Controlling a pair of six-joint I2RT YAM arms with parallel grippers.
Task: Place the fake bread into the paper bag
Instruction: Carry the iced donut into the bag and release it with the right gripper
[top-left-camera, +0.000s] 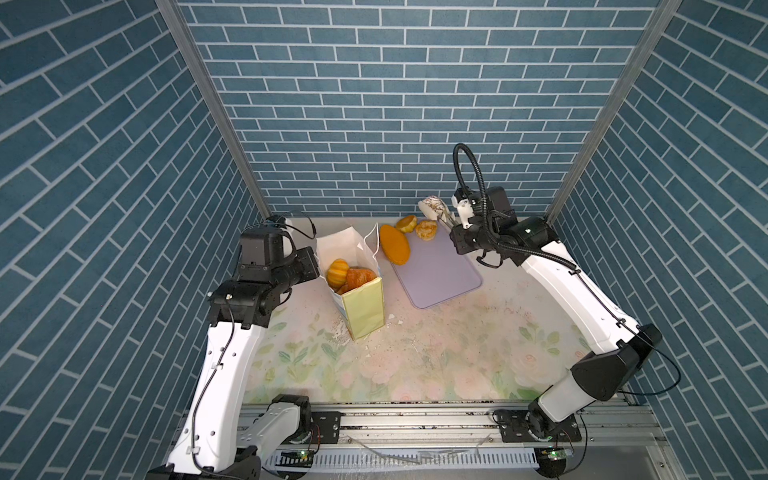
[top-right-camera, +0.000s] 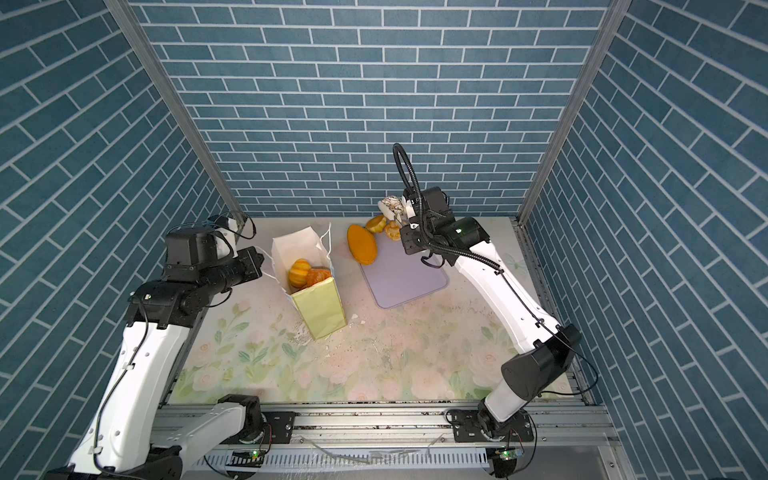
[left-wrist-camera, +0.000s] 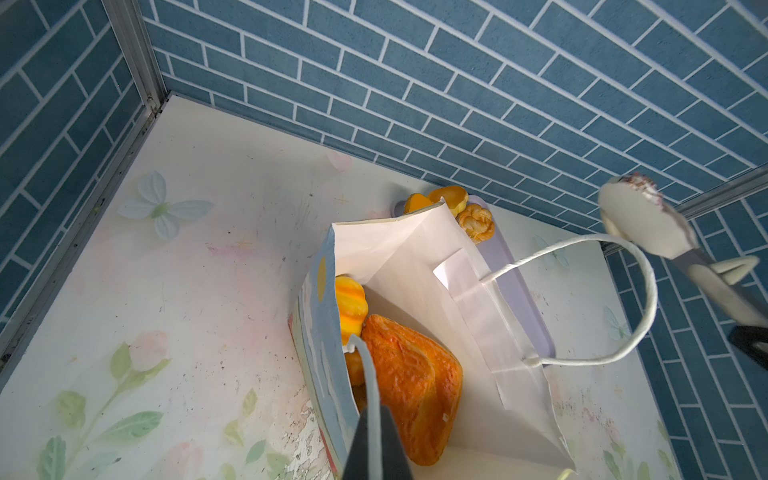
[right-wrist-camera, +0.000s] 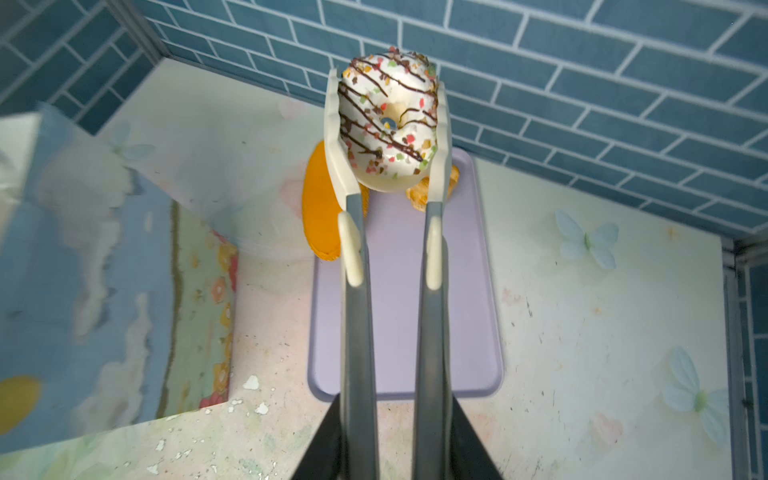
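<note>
Looking down into the open paper bag (left-wrist-camera: 415, 266), upright on the floral tabletop (left-wrist-camera: 187, 270). Inside: a striped yellow bun (left-wrist-camera: 351, 305) beside a croissant (left-wrist-camera: 409, 386). Left hand (left-wrist-camera: 374, 419) clamped closed on the bag's near cord handle (left-wrist-camera: 368, 374). Just behind the bag, on a lavender tray (left-wrist-camera: 523, 299): a smooth round bun (left-wrist-camera: 451, 197), a knotted bun (left-wrist-camera: 478, 222), an orange loaf end (left-wrist-camera: 415, 203). Beyond the bag's far handle (left-wrist-camera: 648, 299), tongs (left-wrist-camera: 723, 291) gripping a white-iced pastry (left-wrist-camera: 640, 224).

Blurred paper bag (right-wrist-camera: 83, 257) cut off at frame edge, oval loaf (right-wrist-camera: 320, 208) partly behind tongs (right-wrist-camera: 357, 332)
</note>
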